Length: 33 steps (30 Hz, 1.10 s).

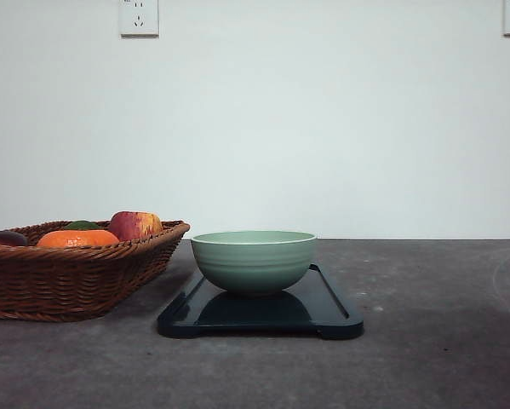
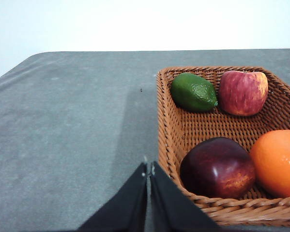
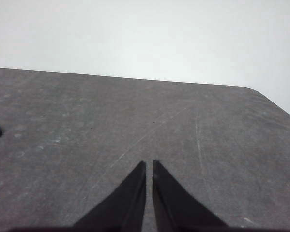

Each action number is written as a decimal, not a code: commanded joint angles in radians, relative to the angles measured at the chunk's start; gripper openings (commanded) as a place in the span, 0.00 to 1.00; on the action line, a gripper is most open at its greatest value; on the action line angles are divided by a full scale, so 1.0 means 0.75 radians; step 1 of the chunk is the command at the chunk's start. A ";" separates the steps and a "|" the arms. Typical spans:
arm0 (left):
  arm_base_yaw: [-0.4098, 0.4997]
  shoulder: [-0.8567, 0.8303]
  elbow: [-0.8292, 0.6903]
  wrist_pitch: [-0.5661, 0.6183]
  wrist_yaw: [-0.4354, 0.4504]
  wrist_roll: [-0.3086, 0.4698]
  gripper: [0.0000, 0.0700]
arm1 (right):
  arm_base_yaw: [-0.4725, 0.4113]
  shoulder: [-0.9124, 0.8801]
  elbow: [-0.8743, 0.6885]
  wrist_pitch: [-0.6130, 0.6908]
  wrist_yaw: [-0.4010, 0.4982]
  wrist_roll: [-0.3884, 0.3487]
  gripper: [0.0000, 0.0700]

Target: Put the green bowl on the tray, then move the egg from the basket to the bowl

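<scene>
Currently both pincers are closed and empty: left pincer [image 2: 149, 170] just outside the basket's [image 2: 170, 145] near rim, right pincer [image 3: 149, 166] over bare bench [image 3: 135, 116]. Bowl [image 1: 254, 260] sits on tray [image 1: 331, 311], so step one looks done. No egg visible in the basket, just fruit; transfer remains.

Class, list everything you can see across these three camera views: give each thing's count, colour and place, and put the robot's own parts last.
green bowl: one, pale green, on the tray
tray: one, dark navy, table centre
basket: one, brown wicker, left of the tray
lime: one, green, in the basket
apple: one, red-yellow, beside the lime
dark red fruit: one, in the basket
orange: one, orange, beside it
table: one, grey
wall sockets: two, white, on the wall
left tool: black, shut, by the basket
right tool: black, shut, over bare table
</scene>
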 commanded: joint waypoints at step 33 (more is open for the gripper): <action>0.001 -0.001 -0.025 -0.010 0.001 0.005 0.00 | 0.001 -0.001 -0.006 0.014 -0.002 0.016 0.02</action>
